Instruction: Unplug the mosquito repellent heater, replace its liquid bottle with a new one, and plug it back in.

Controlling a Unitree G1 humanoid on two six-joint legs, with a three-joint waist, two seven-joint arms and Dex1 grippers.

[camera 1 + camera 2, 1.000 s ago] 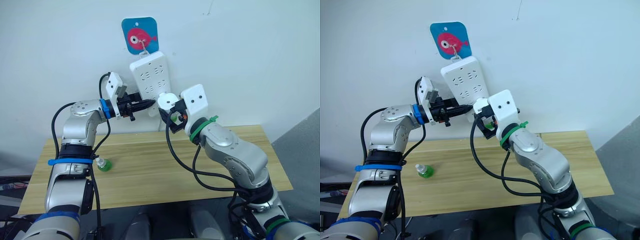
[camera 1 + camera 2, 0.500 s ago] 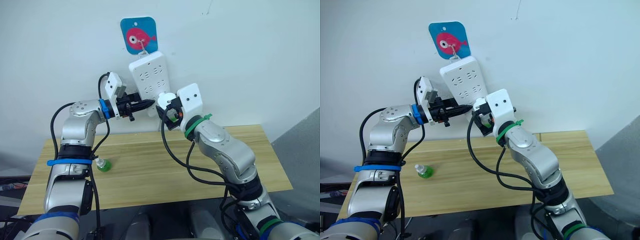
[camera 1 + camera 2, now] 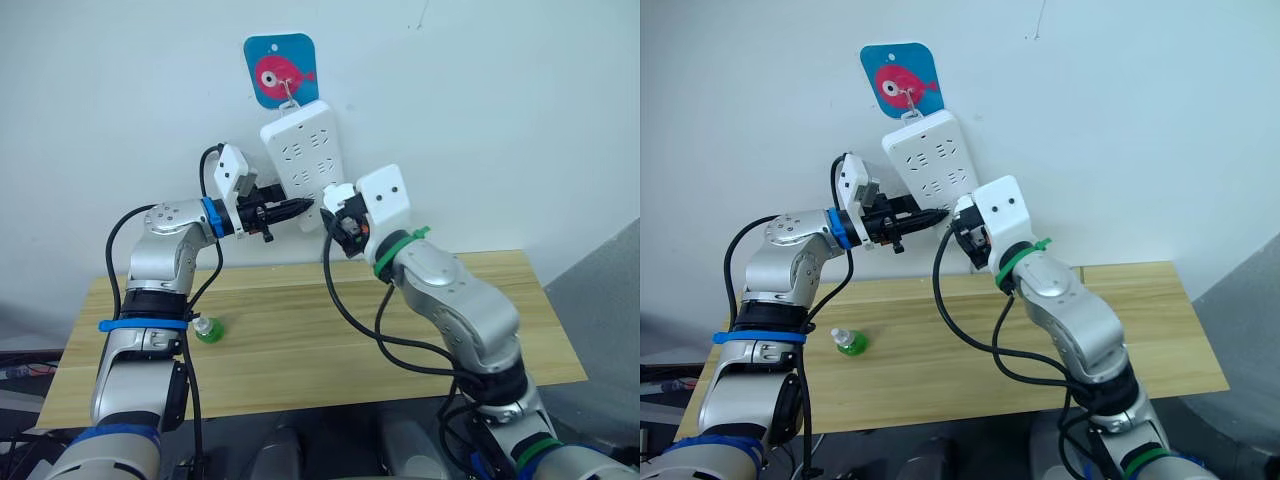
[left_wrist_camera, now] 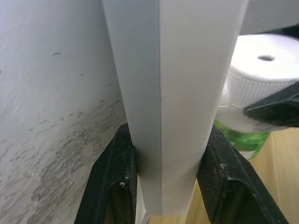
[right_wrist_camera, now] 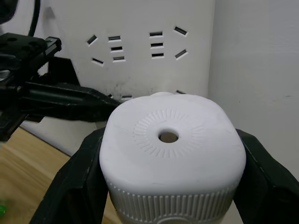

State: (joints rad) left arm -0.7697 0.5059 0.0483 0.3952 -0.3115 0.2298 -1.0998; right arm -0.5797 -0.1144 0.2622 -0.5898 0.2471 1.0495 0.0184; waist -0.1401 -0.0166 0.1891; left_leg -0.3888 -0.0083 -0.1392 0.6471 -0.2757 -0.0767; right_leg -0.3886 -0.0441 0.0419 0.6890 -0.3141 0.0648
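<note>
Clamping the power strip (image 3: 303, 165) edge in my left pincer (image 3: 296, 208), my right pincer (image 5: 168, 186) grips the mosquito repellent heater (image 5: 170, 149) just before it. Misaligned prongs could jam, swinging the strip.

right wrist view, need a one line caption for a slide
Right gripper clamps the white mosquito repellent heater in front of the wall-hung power strip, with the left gripper holding the strip's edge.

the left gripper (image 3: 296, 208) clamps the power strip's (image 3: 303, 150) lower edge, crowding the mosquito repellent heater (image 5: 172, 146); upper sockets stay open.
</note>
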